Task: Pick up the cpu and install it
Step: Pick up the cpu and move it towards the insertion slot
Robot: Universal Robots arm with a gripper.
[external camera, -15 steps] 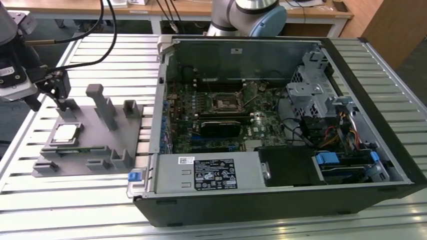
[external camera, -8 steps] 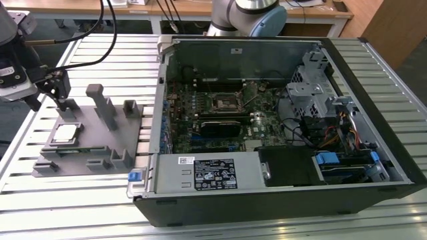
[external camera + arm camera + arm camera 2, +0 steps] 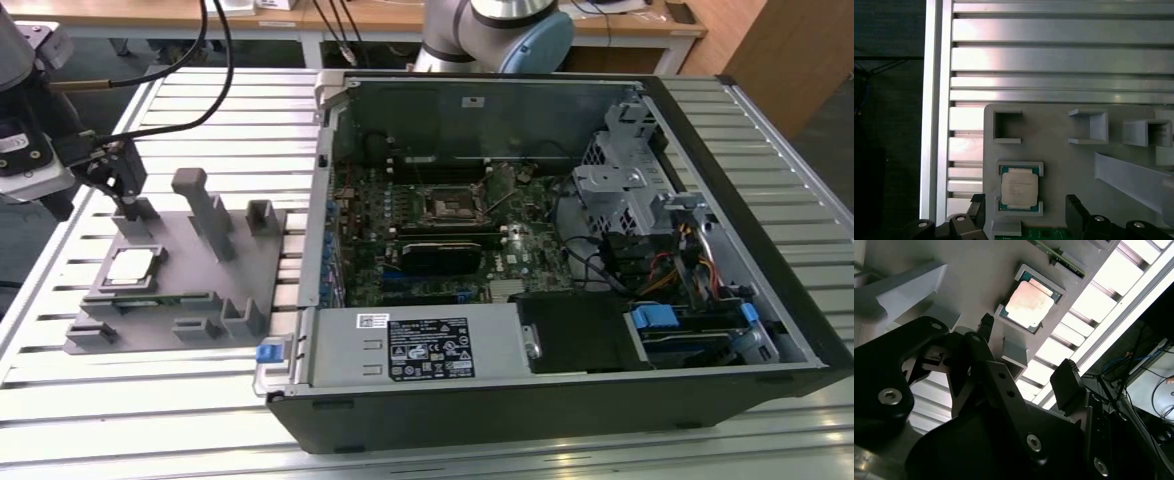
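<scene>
Far on the exterior view's left: gripper (image 3: 118,180) hangs over the grey fixture (image 3: 180,275), fingers spread, nothing in them. In both wrist views the two black fingertips (image 3: 1074,206) stand well apart with free space between them (image 3: 1026,355), clear of any part. cpu (image 3: 130,265) sits flat in a square nest on the fixture, metal top up, on the fixture's side away from the case; gripper is above it, not touching. First wrist view has the cpu (image 3: 1018,187) lying in line with the gap between the fingers, pale nest corners around it; second wrist view shows the same chip (image 3: 1030,299) seated square. Green board strip (image 3: 1044,233) lies just beside the nest. Upright posts (image 3: 200,205) rise from the fixture between cpu and case. Fixture rests on the slatted aluminium table (image 3: 160,400). To the right, the open case (image 3: 561,410) lies on its side, motherboard exposed, dark socket (image 3: 447,206) near the board's middle, no chip on it that I can make out. Arm base (image 3: 494,35) stands behind the case
</scene>
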